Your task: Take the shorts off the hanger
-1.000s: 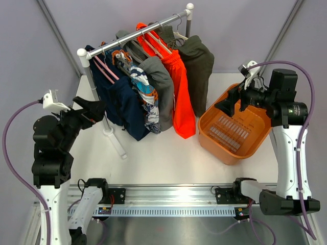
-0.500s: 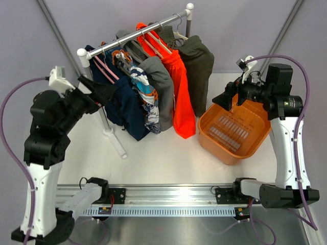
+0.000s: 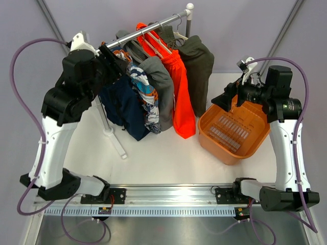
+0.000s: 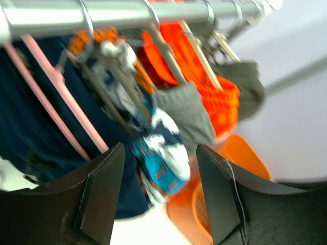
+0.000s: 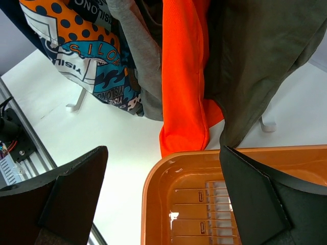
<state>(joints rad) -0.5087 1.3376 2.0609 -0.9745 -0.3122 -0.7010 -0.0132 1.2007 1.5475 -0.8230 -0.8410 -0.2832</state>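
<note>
The shorts point(image 3: 121, 104) hang at the left end of the rail point(image 3: 153, 25), dark navy and loose, draped from the hanger point(image 4: 66, 96), whose pale pink arm slants down across the fabric in the left wrist view. The hanger's hook is not clearly shown. Just to their right hang the patterned shorts point(image 3: 143, 87) in blue, white and orange, then a grey garment point(image 3: 162, 84), an orange garment point(image 3: 179, 92) and a dark olive garment point(image 3: 198, 66).

The left arm stands tall from its base, bent at the elbow, with the wrist up beside the left end of the rail. The left gripper point(image 3: 111, 57) points along the hanging clothes, close to the top of the shorts. Its jaws are partly open with nothing between them.

The right arm rises upright and its forearm reaches leftward. The right gripper point(image 3: 226, 101) hovers over the far left rim of the orange basket point(image 3: 229, 160), jaws wide apart and empty, well apart from the shorts.
</note>
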